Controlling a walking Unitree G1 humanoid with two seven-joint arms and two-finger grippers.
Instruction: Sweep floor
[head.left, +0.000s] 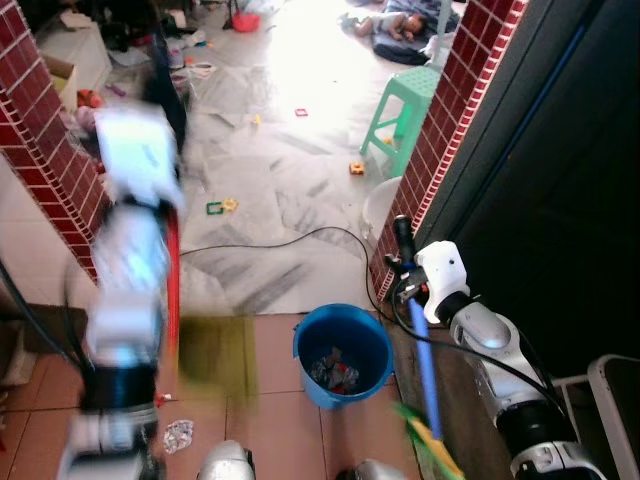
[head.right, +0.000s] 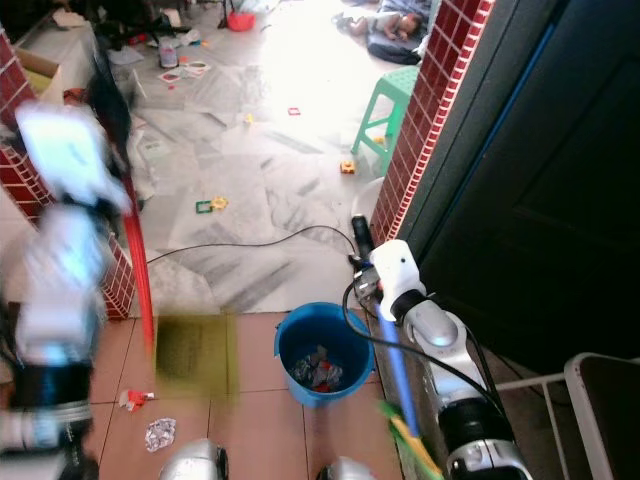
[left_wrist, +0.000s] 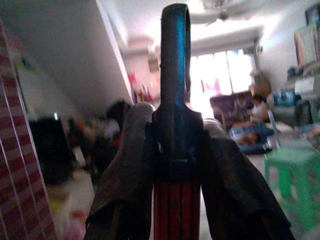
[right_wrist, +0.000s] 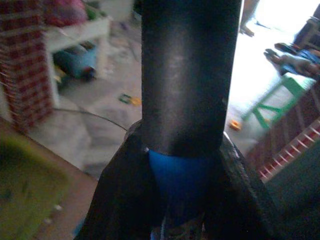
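terracotta tiled floor underfoot, meeting a pale marble floor beyond the brick pillars, with toys scattered well off across the marble and a green stool by the right-hand pillar. blue bucket standing on the terracotta tiles near their edge with the marble, scraps already lying inside. left of the bucket, a dustpan with a red handle, its yellow-green pan down on the tiles just beside the bucket, blurred. left gripper clamped around the top of that red handle, below the black hanging loop. right gripper closed tight around a blue handle with a black grip, presumably a broom, its green lower end down by the right edge of the tiles. crumpled wrapper and a small red-and-white scrap lying on the tiles left of the pan, not yet collected. best done with short, low strokes drawing those scraps toward the pan, bristles kept flat on the tile, pan edge pressed down; worth steering wide of the bucket and the black cable on the marble
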